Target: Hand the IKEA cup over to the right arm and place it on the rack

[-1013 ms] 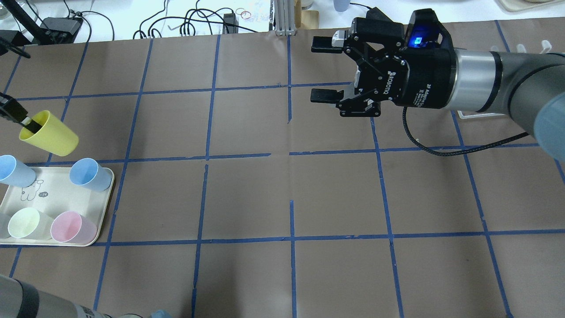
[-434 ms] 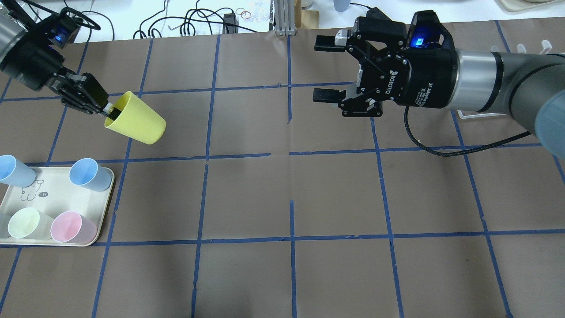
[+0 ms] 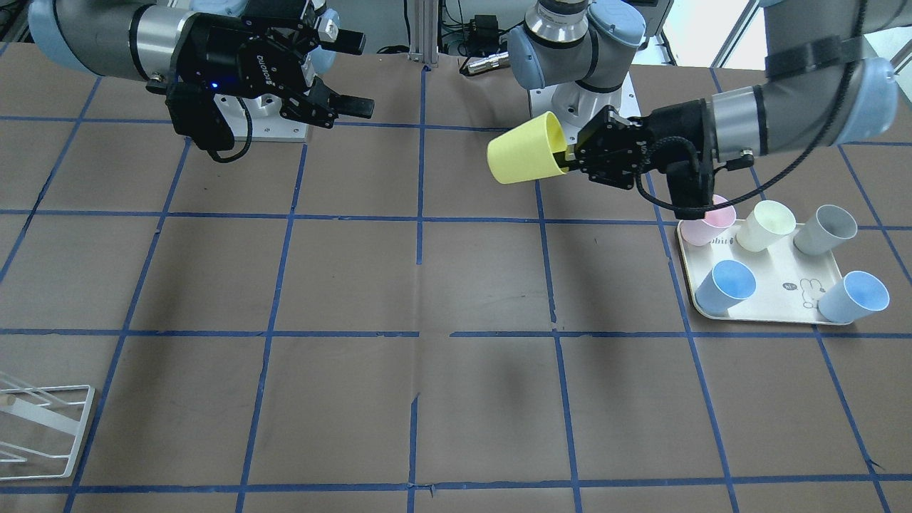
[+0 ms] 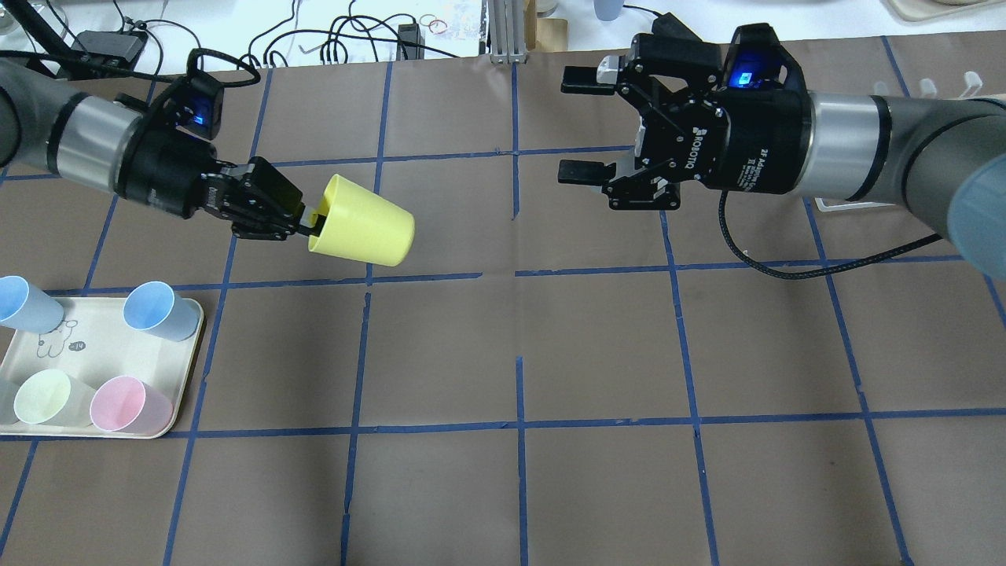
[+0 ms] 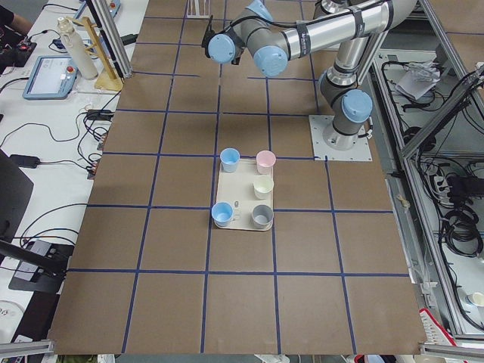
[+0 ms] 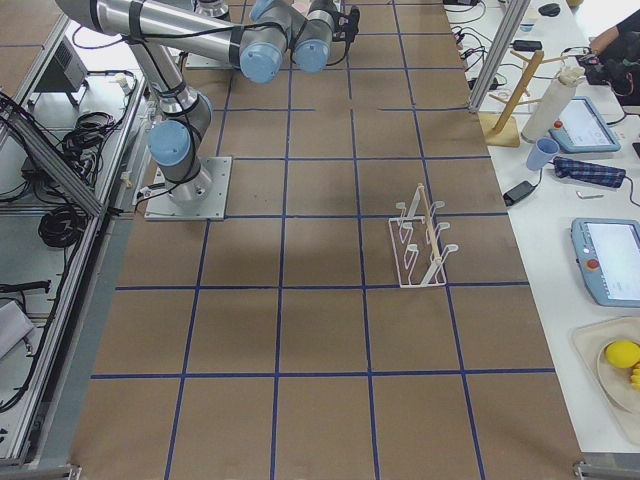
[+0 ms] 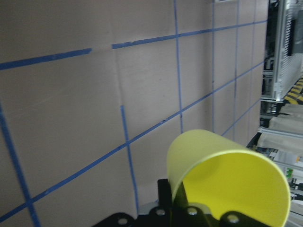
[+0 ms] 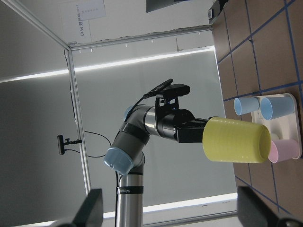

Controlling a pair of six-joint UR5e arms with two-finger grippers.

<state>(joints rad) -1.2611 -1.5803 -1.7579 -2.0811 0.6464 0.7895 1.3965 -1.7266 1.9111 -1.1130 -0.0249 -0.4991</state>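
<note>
Gripped IKEA cup (image 4: 363, 230) by rim in left jaws; faced it with right jaws gaping, well apart; handed nothing over yet

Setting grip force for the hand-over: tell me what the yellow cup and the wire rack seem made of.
IKEA cup: likely plastic, matte; even bright yellow, thin wall, soft sheen only. Rack: probably white-coated metal wire, judging by thin bent rods; one pale rod looks wooden, though too small to confirm.
</note>
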